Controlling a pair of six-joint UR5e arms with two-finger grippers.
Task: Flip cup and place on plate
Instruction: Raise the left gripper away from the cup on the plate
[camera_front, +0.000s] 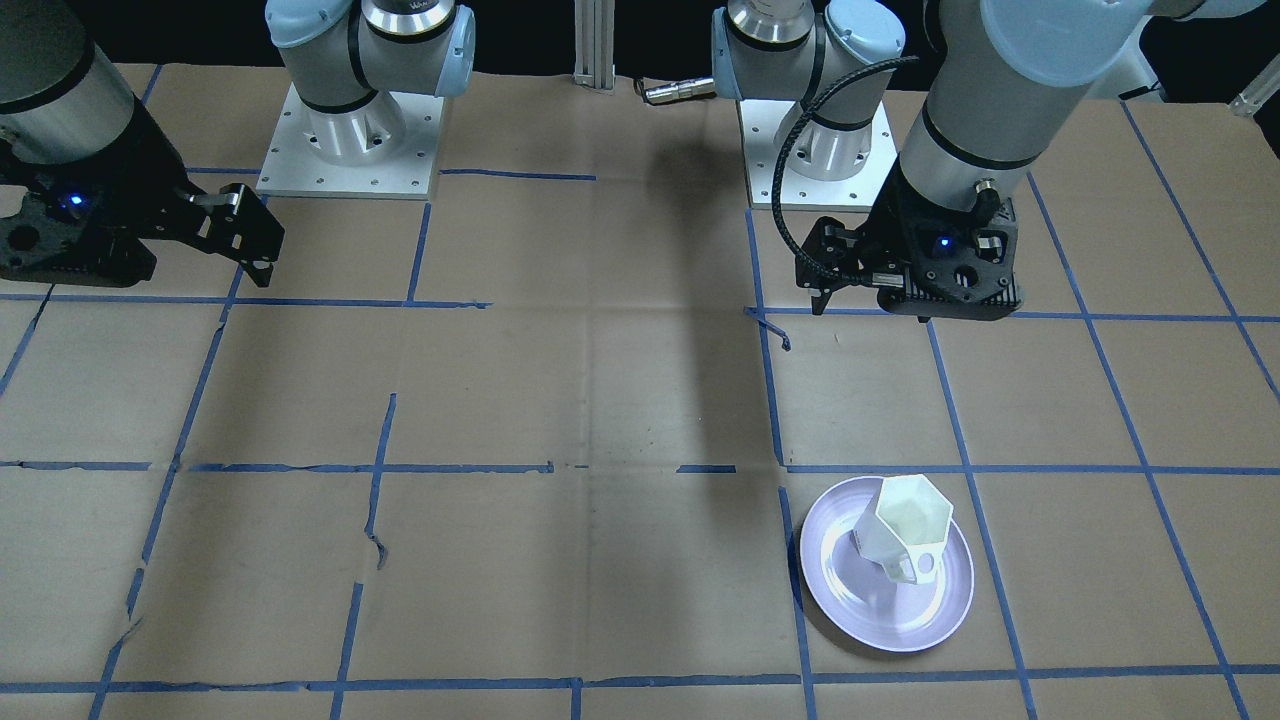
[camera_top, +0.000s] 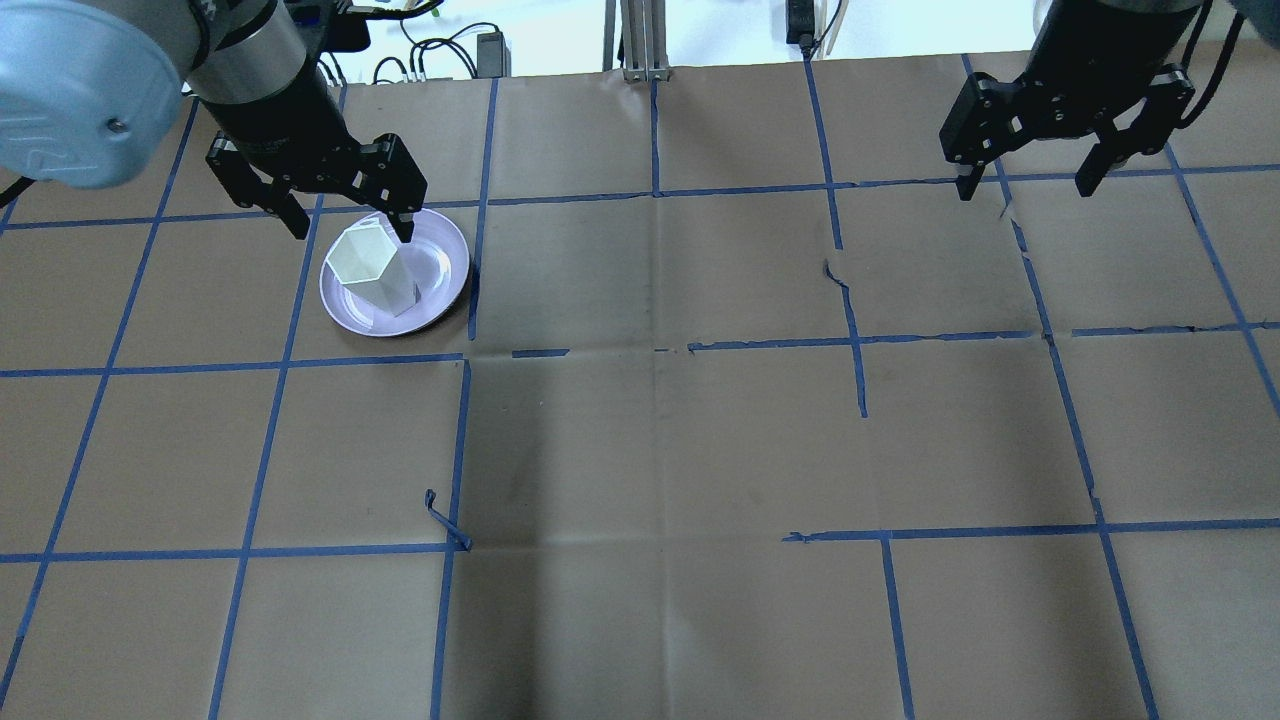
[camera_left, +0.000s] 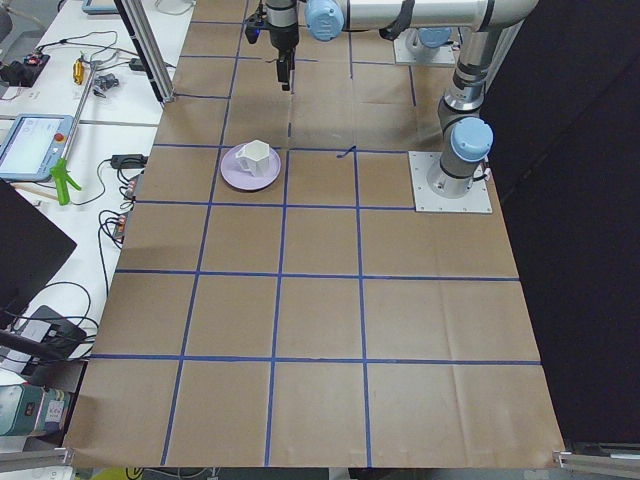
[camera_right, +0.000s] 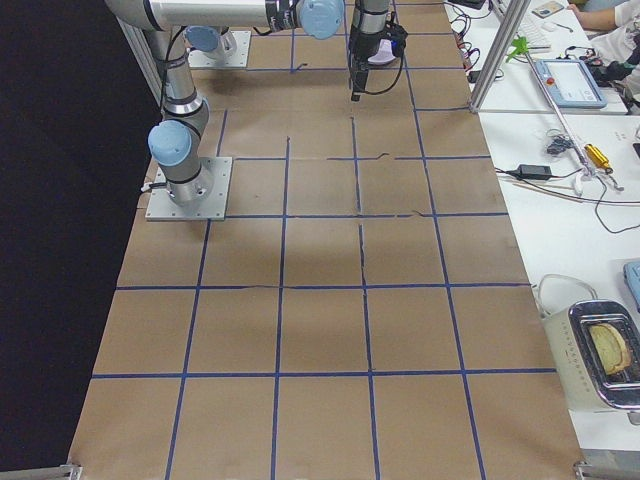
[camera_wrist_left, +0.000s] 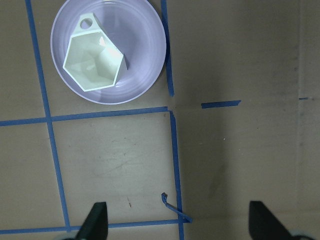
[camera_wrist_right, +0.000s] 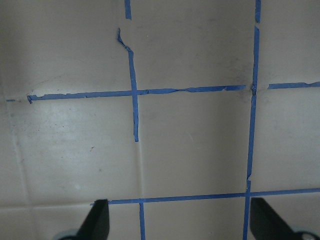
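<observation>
The white faceted cup (camera_top: 375, 270) stands upright, mouth up, on the lavender plate (camera_top: 440, 275) at the table's far left. Its handle points towards the far edge. It also shows in the front view (camera_front: 905, 525) on the plate (camera_front: 850, 600) and in the left wrist view (camera_wrist_left: 95, 62). My left gripper (camera_top: 352, 232) is open and empty, raised well above the table on the robot's side of the plate (camera_wrist_left: 145, 55), apart from the cup. My right gripper (camera_top: 1023, 190) is open and empty, raised above the right of the table, far from both.
Brown paper with a blue tape grid covers the table. A loose curl of tape (camera_top: 445, 520) sticks up near the left middle. The arm bases (camera_front: 350, 140) stand at the robot's edge. A bench with cables and devices (camera_left: 60, 150) lines the far side.
</observation>
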